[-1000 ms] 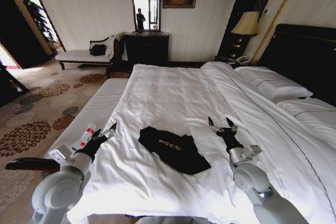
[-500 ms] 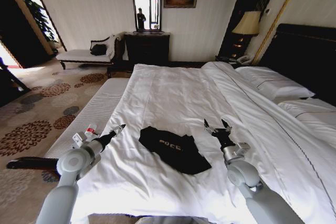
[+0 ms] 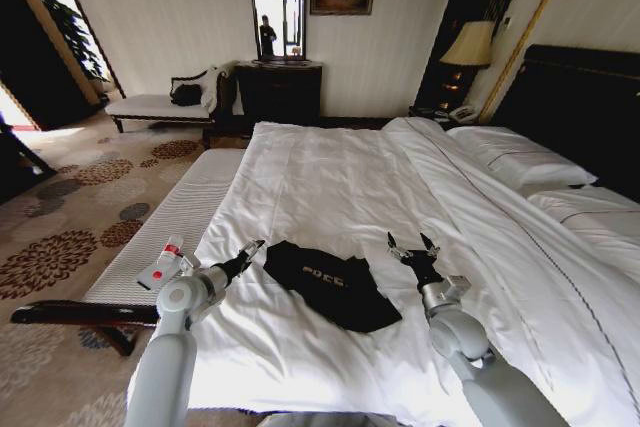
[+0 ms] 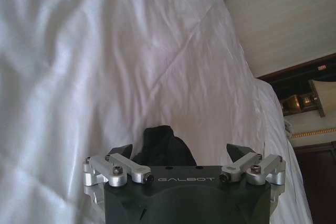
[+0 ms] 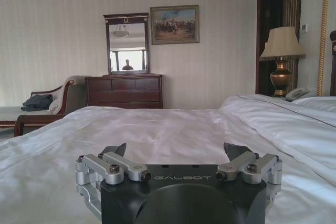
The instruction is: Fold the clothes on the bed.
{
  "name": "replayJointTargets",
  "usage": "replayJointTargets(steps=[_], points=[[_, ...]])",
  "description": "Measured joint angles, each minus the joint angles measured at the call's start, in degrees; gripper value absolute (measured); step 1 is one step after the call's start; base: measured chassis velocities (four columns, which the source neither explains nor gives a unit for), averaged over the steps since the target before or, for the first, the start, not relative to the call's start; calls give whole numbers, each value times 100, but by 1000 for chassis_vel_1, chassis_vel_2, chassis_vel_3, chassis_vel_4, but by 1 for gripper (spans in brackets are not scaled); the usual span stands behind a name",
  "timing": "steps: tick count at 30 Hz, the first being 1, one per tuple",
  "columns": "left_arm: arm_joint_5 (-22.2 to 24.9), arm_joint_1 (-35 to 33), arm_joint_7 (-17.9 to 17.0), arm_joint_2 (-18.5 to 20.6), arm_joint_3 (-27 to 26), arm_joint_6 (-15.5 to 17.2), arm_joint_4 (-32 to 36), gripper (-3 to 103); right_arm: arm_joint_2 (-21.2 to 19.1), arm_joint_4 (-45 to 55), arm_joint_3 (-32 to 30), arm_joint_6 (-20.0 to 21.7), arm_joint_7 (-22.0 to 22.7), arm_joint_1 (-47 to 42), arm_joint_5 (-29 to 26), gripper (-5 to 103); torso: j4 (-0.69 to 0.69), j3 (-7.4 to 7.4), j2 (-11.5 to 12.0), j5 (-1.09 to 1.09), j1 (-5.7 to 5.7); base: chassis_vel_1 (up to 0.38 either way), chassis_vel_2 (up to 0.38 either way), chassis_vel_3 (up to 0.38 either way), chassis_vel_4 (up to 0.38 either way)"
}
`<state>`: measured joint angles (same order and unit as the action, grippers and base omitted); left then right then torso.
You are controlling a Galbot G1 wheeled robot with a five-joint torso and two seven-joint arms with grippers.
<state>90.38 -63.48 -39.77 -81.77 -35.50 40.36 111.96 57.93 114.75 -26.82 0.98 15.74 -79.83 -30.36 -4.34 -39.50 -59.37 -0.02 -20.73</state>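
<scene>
While the T-shirt [image 3: 330,284] lies crumpled on the bed [image 3: 340,177], near its foot edge, both grippers hover low over the duvet on either side of it. Just off the left gripper's [image 3: 248,253] fingers sits the shirt's near edge, which the left wrist view shows as a dark fold [image 4: 163,145] right between the spread fingers, not yet grasped. Well to the other side of the shirt, the right gripper [image 3: 414,248] has its fingers open too, nothing between them, with bare white duvet ahead. A remote [image 3: 166,262] rests on the bench [image 3: 180,212] behind the left arm.
</scene>
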Motion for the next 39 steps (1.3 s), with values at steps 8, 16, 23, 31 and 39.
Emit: replayJointTargets(steps=[8,16,23,31,39], points=[[-21,266,-123,39,16,0,-207,100,62,-112,-7,-45,4,-10,69,100,2,0,0,-1,1,0,0,0,0],[-25,380,-207,-38,135,49,-370,101,134,-206,62,-94,4,-3,200,100,1,0,0,-1,0,0,0,0,0],[-105,435,-185,-20,230,119,-477,80,143,-209,42,-104,6,-20,243,100,1,0,0,-1,1,0,0,0,0],[-88,440,-191,31,225,159,-517,52,175,-227,37,-126,12,-38,274,100,1,0,0,-1,1,0,0,0,0],[-93,454,-194,-24,289,176,-610,25,188,-229,14,-136,20,-65,287,100,0,0,0,-1,1,0,0,0,0]])
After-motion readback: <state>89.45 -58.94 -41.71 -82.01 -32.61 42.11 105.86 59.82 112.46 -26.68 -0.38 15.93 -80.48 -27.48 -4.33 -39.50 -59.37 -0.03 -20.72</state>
